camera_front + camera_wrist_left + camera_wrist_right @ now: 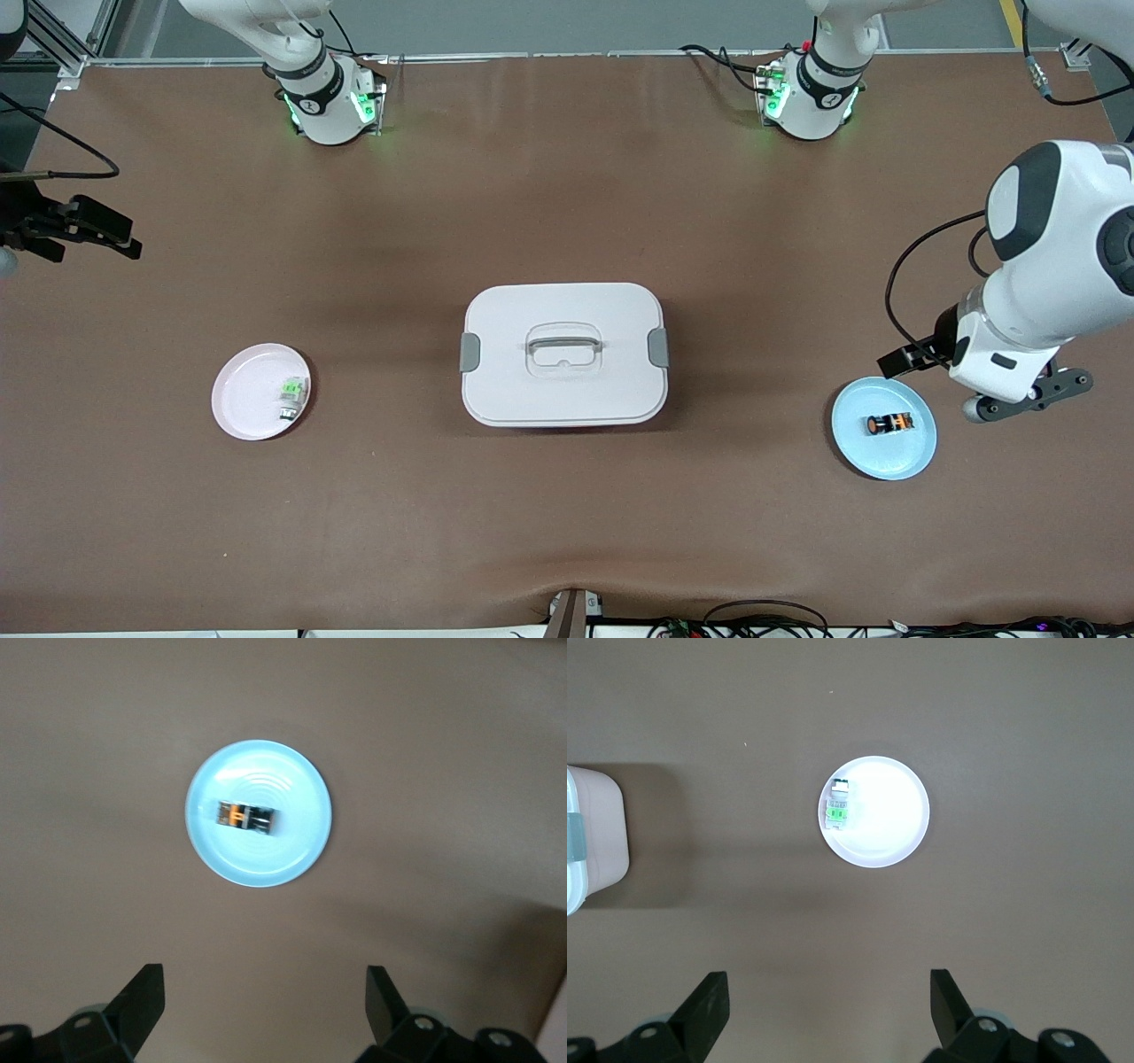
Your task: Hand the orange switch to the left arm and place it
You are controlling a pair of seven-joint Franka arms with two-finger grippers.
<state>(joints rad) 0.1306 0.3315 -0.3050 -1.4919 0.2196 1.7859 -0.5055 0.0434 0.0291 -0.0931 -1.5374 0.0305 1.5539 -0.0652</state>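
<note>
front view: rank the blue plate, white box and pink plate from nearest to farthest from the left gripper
1. Blue plate, at the left arm's end of the table, right beside the left gripper.
2. White box, mid-table.
3. Pink plate, at the right arm's end, farthest.

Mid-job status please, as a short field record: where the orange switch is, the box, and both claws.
orange switch: lying on its side on the blue plate, toward the left arm's end
box: mid-table, lid on
green switch: on the pink plate, toward the right arm's end
left claw: open, empty, above the table beside the blue plate
right claw: open, empty, high above the table near the pink plate
</note>
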